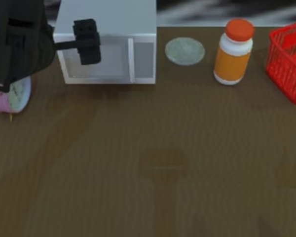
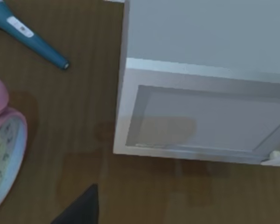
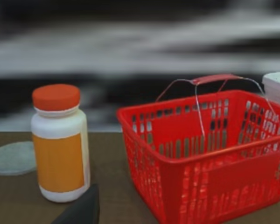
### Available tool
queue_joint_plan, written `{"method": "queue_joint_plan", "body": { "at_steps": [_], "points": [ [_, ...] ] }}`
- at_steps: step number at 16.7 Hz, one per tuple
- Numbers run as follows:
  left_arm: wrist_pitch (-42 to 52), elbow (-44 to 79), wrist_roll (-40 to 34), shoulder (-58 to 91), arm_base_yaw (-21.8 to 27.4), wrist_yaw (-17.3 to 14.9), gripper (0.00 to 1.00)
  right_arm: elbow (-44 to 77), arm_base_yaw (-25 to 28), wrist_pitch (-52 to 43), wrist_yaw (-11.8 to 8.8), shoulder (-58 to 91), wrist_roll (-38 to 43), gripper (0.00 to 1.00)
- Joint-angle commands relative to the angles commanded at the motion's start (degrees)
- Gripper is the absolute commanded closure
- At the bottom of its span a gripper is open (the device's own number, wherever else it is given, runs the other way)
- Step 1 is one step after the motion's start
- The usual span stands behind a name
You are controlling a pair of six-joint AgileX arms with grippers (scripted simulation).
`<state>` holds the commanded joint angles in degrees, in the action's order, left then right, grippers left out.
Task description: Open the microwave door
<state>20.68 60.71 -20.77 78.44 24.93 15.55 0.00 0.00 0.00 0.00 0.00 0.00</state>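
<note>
At the table's far left, from above, the left gripper [image 1: 87, 41] hangs over the microwave door [image 1: 99, 60], still left of its handle; I cannot tell its grip. Its wrist view shows the microwave [image 2: 205, 42] shut. The right arm is unseen.

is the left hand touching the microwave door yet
Cannot tell. In the top view the left hand overlaps the microwave door, but from above no contact or gap shows; the left wrist view shows the door but doesn't settle it.
</note>
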Motion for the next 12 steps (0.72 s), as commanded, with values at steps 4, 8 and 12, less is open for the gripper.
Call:
{"method": "queue_joint_plan", "body": {
  "at_steps": [4,8,12],
  "points": [
    [4.6,14.2,-4.8,19.3,5.7,3.5,0.0,0.0,0.0,0.0,0.0,0.0,0.0,0.0],
    [7.1,23.0,-7.9,30.8,9.3,5.5,0.0,0.0,0.0,0.0,0.0,0.0,0.0,0.0],
    [7.6,24.9,-8.6,33.1,10.1,5.9,0.0,0.0,0.0,0.0,0.0,0.0,0.0,0.0]
  ]
}}
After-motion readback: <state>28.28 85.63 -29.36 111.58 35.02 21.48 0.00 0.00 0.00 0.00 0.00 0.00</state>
